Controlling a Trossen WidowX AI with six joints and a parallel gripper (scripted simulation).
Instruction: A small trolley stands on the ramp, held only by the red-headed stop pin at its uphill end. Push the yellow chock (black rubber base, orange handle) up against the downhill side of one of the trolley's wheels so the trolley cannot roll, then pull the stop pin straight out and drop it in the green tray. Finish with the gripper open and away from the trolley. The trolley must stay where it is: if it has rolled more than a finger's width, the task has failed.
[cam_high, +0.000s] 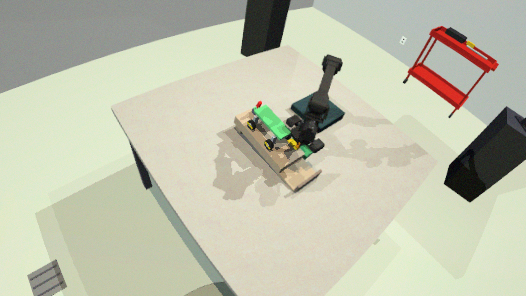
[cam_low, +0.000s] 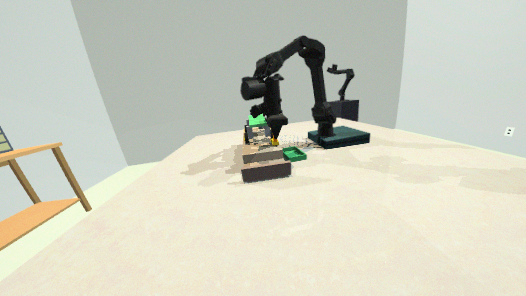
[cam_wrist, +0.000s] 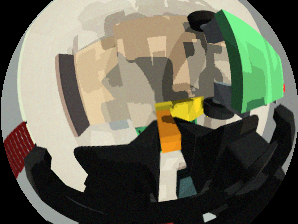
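My gripper (cam_high: 298, 145) (cam_low: 275, 139) (cam_wrist: 164, 123) is shut on the orange handle of the yellow chock (cam_high: 292, 143) (cam_wrist: 188, 109), at the arm-side edge of the ramp (cam_high: 300, 179) (cam_low: 266, 171) (cam_wrist: 95, 95). In the wrist view the chock's yellow end is right beside the trolley's near downhill wheel (cam_wrist: 218, 108); I cannot tell whether they touch. The chock's black base is hidden. The trolley (cam_high: 271, 121) (cam_wrist: 257, 65), with its light green deck, stands on the ramp. The red-headed stop pin (cam_high: 259, 104) (cam_wrist: 284, 88) stands at its uphill end. The green tray (cam_high: 307, 151) (cam_low: 294, 154) is beside the ramp's lower part.
The trolley's deck rises close beside the gripper's fingers. The arm stands on a dark teal base plate (cam_high: 333, 114) (cam_low: 350, 136) on the tray side of the ramp. A raised stop board (cam_wrist: 72, 95) crosses the ramp's low end. A red cart (cam_high: 437, 85) stands beyond the table.
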